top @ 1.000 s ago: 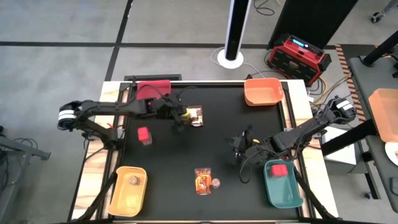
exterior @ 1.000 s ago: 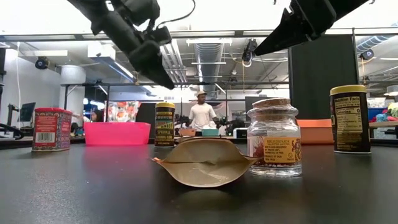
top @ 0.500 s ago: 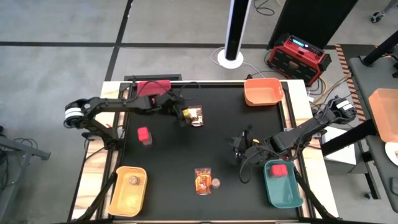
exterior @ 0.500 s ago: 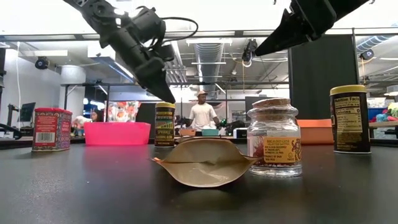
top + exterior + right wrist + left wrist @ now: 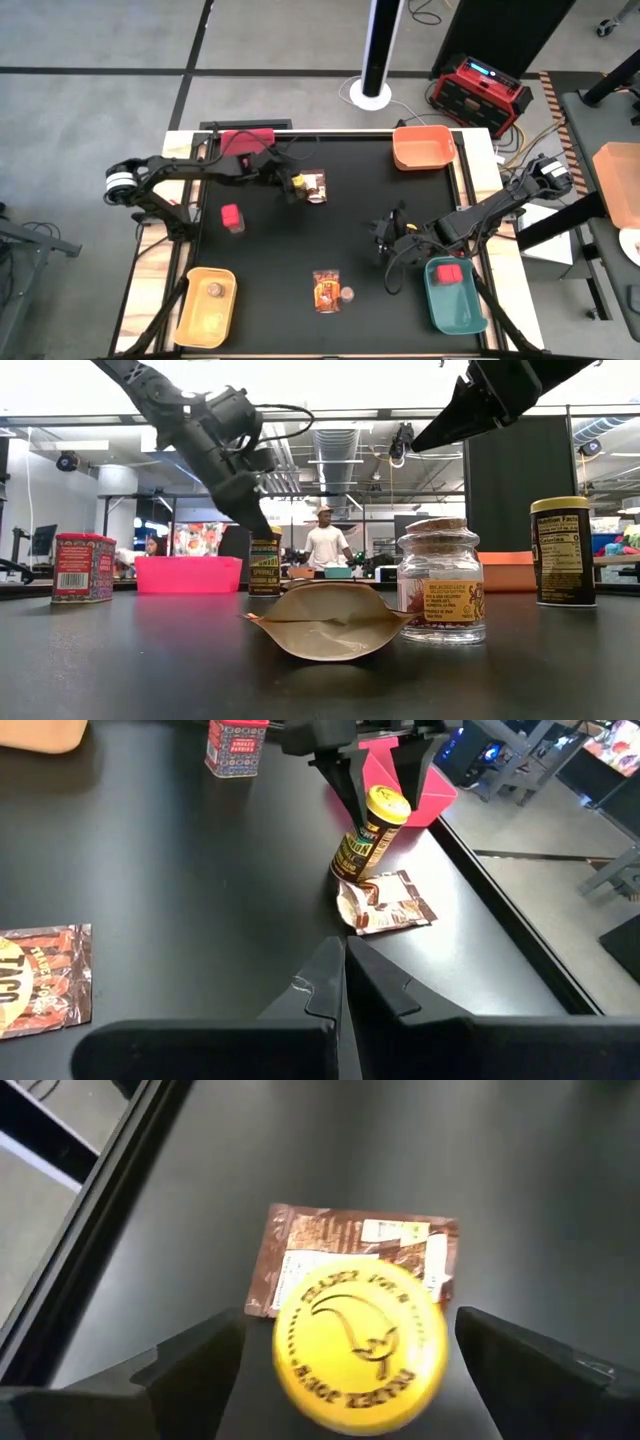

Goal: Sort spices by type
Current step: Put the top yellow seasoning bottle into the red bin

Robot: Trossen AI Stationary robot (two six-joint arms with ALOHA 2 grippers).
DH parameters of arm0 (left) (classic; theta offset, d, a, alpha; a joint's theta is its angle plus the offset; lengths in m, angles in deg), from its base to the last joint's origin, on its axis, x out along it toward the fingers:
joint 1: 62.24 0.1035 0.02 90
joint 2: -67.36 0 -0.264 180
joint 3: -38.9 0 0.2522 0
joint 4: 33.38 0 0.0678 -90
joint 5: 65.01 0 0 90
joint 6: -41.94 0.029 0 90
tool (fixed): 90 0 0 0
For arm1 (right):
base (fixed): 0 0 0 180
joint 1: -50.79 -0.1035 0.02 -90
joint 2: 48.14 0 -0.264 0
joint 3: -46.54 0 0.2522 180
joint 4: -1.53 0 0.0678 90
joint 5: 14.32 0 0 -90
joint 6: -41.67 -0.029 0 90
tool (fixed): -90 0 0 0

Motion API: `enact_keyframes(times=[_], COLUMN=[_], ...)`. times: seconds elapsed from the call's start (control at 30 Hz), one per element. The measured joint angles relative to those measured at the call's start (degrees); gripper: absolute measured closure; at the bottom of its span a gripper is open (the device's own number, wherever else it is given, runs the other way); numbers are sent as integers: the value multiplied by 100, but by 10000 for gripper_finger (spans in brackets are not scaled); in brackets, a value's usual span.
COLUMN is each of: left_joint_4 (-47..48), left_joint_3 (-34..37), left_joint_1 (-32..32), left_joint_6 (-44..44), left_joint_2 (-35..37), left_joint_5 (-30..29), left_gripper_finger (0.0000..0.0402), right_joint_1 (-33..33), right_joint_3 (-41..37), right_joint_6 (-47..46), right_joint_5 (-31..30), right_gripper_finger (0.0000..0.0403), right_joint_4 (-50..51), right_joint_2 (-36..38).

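Observation:
A yellow-lidded dark jar (image 5: 297, 182) stands upright on the black table, next to a brown flat packet (image 5: 317, 186). My left gripper (image 5: 350, 1325) is open over the jar, with one finger on either side of its yellow lid (image 5: 358, 1345) and a small gap at each. My right gripper (image 5: 385, 237) hovers shut with nothing in it, right of the table's middle. A red blocky container (image 5: 232, 217) stands at the left. An orange packet (image 5: 326, 290) and a tiny round jar (image 5: 347, 294) lie near the front. A second yellow-lidded jar (image 5: 561, 550) shows in the low view.
A red bin (image 5: 247, 143) sits at the far left and an orange bin (image 5: 423, 147) at the far right. The yellow bin (image 5: 190, 318) at the near left holds a tiny jar. The teal bin (image 5: 458, 305) at the near right holds a red container.
My left gripper has come down over the yellow-lidded jar, and its fingers now stand on either side of the lid. The jar and the packet beside it have stayed where they were.

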Motion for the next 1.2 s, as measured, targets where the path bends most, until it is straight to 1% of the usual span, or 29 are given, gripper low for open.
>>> enact_keyframes(times=[0.23,0.5,0.9,1.2], left_joint_4=[-796,-834,-950,-879], left_joint_3=[333,486,488,484], left_joint_1=[20,31,28,-32], left_joint_6=[31,31,27,-62], left_joint_2=[0,0,2,44], left_joint_5=[9,6,24,-15], left_gripper_finger=[73,104,186,187], right_joint_1=[1,1,1,1], right_joint_3=[0,0,0,0], right_joint_6=[0,0,-4,-4], right_joint_5=[-1,-1,-1,-1], right_gripper_finger=[394,394,394,394], right_joint_4=[0,0,-4,-4], right_joint_2=[0,0,0,0])
